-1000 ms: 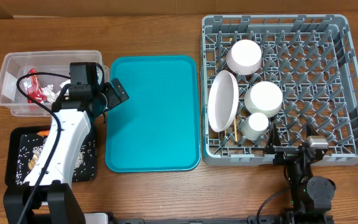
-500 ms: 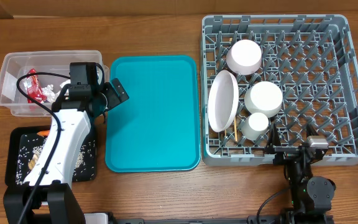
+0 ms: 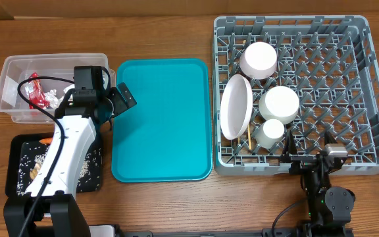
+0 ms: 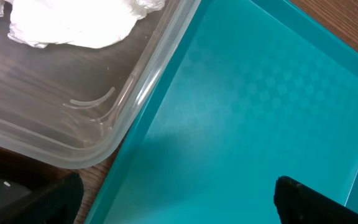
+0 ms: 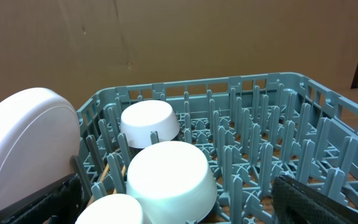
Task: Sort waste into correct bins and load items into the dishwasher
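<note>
Brown cardboard [image 5: 166, 37] backs the wooden table [image 3: 163, 204]. The left gripper [image 3: 116, 102] and right gripper [image 5: 178, 202] both gape wide, holding nothing.

The left arm [image 3: 68, 148] wears a smooth white shell behind its black claw [image 3: 116, 102], with a thin black cable [image 3: 52, 161] trailing back alongside. The right arm [image 3: 331, 197] is black all over, topped by a small grey block [image 3: 335, 151].
</note>
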Available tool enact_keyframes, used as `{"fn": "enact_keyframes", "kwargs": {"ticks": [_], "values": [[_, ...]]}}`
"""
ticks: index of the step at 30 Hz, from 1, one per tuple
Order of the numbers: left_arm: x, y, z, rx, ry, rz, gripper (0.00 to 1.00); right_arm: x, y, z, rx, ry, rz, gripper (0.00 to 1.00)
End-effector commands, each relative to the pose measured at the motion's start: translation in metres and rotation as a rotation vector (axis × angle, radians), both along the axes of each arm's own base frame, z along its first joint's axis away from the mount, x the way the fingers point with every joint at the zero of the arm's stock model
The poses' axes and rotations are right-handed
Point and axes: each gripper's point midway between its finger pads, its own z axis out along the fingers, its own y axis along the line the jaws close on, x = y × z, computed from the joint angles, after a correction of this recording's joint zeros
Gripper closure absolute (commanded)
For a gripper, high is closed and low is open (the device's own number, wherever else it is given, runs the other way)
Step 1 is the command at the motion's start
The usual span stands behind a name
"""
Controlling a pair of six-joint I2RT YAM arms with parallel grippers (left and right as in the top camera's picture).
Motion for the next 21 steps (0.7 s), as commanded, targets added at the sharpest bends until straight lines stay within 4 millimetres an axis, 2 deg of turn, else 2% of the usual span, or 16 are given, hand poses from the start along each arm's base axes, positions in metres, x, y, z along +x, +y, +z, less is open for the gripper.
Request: {"fn": "enact_keyframes", "kwargs": {"ticks": [1,12,17,21], "values": [[0.005,0.001,0.006,0.02,-0.014,-0.014,0.0,0.0,0.001,-0.002,-0.004,-0.005,0.007,0.0],[0.003,0.001,0.032,0.021,-0.088,-0.012,0.0,0.0,0.001,-0.002,-0.004,-0.005,0.007,0.0],[-0.014,0.001,0.053,0.023,-0.156,-0.012,0.0,0.0,0.002,-0.002,-0.004,-0.005,0.007,0.0],[-0.038,0.0,0.054,0.024,-0.178,-0.011,0.0,0.0,0.001,-0.002,-0.004,-0.005,0.007,0.0]]}}
